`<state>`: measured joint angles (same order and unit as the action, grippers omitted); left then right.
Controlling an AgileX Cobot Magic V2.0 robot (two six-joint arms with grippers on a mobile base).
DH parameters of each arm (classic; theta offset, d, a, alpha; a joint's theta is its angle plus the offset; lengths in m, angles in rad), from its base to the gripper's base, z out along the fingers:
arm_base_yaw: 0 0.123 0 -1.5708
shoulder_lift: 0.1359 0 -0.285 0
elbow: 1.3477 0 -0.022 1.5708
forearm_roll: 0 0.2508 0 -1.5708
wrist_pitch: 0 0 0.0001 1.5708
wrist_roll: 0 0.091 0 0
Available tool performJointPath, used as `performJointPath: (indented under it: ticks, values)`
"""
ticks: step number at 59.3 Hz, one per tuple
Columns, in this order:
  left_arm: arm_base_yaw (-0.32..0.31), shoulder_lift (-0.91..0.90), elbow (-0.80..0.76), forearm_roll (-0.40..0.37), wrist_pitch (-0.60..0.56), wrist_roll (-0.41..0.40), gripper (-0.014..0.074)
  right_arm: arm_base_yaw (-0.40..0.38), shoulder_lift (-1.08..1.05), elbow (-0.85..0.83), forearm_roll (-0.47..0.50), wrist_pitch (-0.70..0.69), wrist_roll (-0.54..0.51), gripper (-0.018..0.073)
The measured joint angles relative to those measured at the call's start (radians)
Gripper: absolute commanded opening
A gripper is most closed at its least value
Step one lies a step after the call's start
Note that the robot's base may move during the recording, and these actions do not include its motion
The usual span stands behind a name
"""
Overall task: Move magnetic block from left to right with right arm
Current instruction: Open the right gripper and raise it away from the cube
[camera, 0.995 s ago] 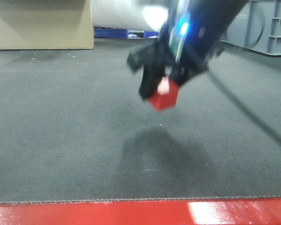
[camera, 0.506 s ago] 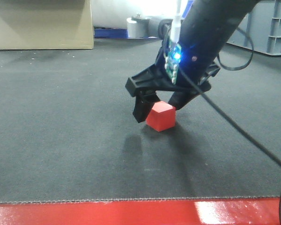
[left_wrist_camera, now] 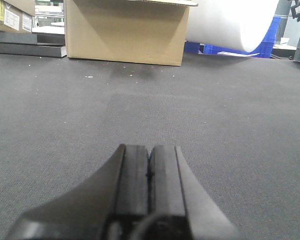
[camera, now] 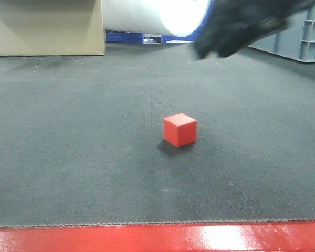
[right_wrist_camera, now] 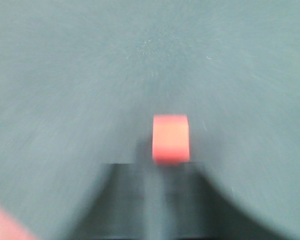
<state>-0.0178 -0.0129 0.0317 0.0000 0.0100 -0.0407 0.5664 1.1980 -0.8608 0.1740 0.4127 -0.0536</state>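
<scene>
The magnetic block (camera: 180,129), a small plain red cube, sits by itself on the dark grey mat (camera: 68,157), a little right of centre. The right arm's gripper (camera: 220,44) is a blurred black shape high at the upper right, well above the block and apart from it. In the right wrist view the block (right_wrist_camera: 171,139) lies just beyond the blurred fingers of the right gripper (right_wrist_camera: 155,167). A narrow pale gap shows between them and nothing is held. My left gripper (left_wrist_camera: 150,150) is held high over bare mat, pads pressed together.
A cardboard box (camera: 47,26) stands at the back left, with a white roll (camera: 157,16) beside it and grey crates (camera: 299,31) at the back right. A glossy red strip (camera: 157,239) borders the mat's near edge.
The right gripper set the red block down on the mat, let go, and rose fast to the upper right. The block stays where it was put.
</scene>
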Motion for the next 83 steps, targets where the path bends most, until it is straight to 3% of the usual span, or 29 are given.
performJointPath:
  ticks: [20, 37, 66, 72, 77, 83]
  values:
    - [0.0, 0.0, 0.0, 0.0, 0.0, 0.0, -0.0116, 0.0, -0.543, 0.337, 0.002, -0.061, 0.001, 0.0063]
    - [0.0, 0.0, 0.0, 0.0, 0.0, 0.0, -0.0116, 0.0, -0.895, 0.394, 0.004, -0.057, 0.001, 0.0063]
    - [0.0, 0.0, 0.0, 0.0, 0.0, 0.0, -0.0116, 0.0, -0.96, 0.394, 0.004, -0.049, 0.001, 0.0063]
    - [0.0, 0.0, 0.0, 0.0, 0.0, 0.0, -0.0116, -0.005, -0.96, 0.394, -0.034, -0.056, 0.001, 0.0063]
    - [0.0, 0.0, 0.0, 0.0, 0.0, 0.0, -0.0116, -0.041, -0.96, 0.396, -0.06, -0.06, 0.001, 0.0063]
    - [0.0, 0.0, 0.0, 0.0, 0.0, 0.0, -0.0116, -0.137, -0.961, 0.428, -0.068, -0.084, 0.001, 0.0063]
